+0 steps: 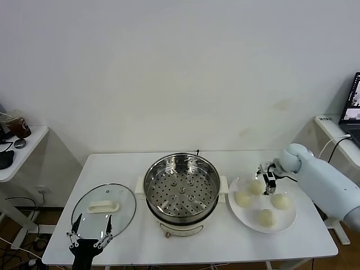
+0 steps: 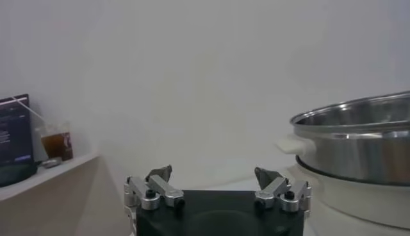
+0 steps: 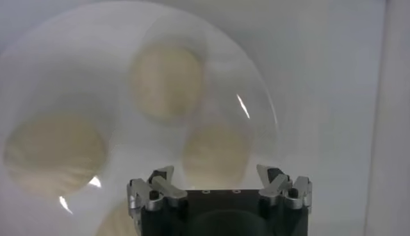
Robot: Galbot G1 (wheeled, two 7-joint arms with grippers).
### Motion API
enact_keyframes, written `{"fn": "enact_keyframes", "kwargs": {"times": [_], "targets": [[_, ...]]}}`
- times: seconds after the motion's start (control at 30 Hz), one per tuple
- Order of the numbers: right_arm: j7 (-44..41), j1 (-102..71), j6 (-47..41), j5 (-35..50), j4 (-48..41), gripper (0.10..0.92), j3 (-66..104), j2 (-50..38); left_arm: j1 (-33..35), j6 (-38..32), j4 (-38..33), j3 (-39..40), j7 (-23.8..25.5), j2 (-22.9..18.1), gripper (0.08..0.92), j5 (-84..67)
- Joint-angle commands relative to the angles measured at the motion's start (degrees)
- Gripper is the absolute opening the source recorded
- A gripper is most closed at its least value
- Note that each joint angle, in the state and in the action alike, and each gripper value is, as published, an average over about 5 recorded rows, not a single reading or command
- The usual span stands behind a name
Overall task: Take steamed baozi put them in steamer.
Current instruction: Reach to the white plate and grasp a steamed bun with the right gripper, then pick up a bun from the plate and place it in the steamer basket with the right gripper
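Note:
The steamer (image 1: 181,190) is a shiny steel pot with a perforated tray, standing mid-table; nothing lies in it. Four cream-white baozi lie on a white plate (image 1: 236,210) to its right: a far one (image 1: 255,187), a left one (image 1: 243,198), a right one (image 1: 280,201) and a near one (image 1: 265,217). My right gripper (image 1: 267,175) hovers open over the plate's far edge, beside the far bun. In the right wrist view the open gripper (image 3: 220,176) is above a bun (image 3: 214,151), with others (image 3: 168,80) (image 3: 54,154) around. My left gripper (image 1: 90,237) waits open at the table's front left.
A flat glass lid (image 1: 121,197) with a white handle lies left of the steamer, under my left gripper. The left wrist view shows the open left gripper (image 2: 214,174) and the steamer's side (image 2: 359,141). A side table (image 1: 22,154) stands far left, a laptop (image 1: 353,107) far right.

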Motion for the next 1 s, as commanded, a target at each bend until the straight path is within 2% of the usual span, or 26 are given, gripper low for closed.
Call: {"fn": "enact_keyframes", "kwargs": {"times": [0.03,0.2,0.57,1.0], "targets": [[1.0,1.3,-0.6,-1.3,-4.5,0.812,-1.0,3.3,0.0,-0.4,0.2,-0.3,-0.1,0.0,0.823,0.1],[0.8,0.3,-1.1,-1.7,-5.2,0.773,-0.3,4.3,-0.2,-0.4,0.2,-0.6,-0.2,0.0,0.823,0.2],[0.0,0.0,-1.2,-1.9,-4.6,0.631,-0.8,4.2,-0.3,-0.5,0.2,-0.8,-0.3,0.0,0.823,0.1],[-2.5,5.4,-1.1,4.5,2.9,0.517,-6.3,-1.5,-0.1,-0.5,-0.3,-0.4,-0.1,0.0,0.823,0.3]]}}
